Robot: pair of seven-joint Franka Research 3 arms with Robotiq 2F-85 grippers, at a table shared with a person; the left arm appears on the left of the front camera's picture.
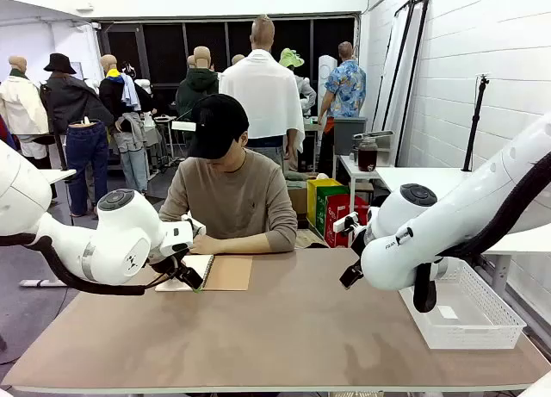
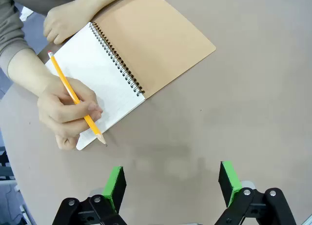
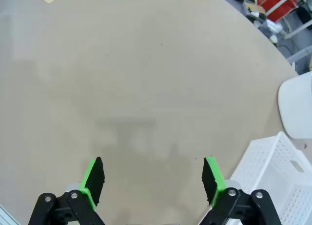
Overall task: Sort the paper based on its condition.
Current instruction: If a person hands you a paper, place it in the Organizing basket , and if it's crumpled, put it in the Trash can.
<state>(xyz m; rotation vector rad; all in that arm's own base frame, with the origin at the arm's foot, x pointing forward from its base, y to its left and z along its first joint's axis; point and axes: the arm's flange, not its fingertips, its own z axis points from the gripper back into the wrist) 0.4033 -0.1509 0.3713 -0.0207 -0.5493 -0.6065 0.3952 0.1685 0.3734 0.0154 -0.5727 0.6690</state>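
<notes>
One table [image 1: 284,328], white basket [image 1: 469,315] at its right side. Left gripper [image 2: 170,173] and right gripper [image 3: 153,169] both spread wide, empty. Spiral notebook [image 2: 156,44] lies open; paper [image 2: 97,78], possibly still bound, sits under person's hand [image 2: 66,112] with pencil [image 2: 61,73]. Reaching now risks hitting that hand or tearing the paper.
</notes>
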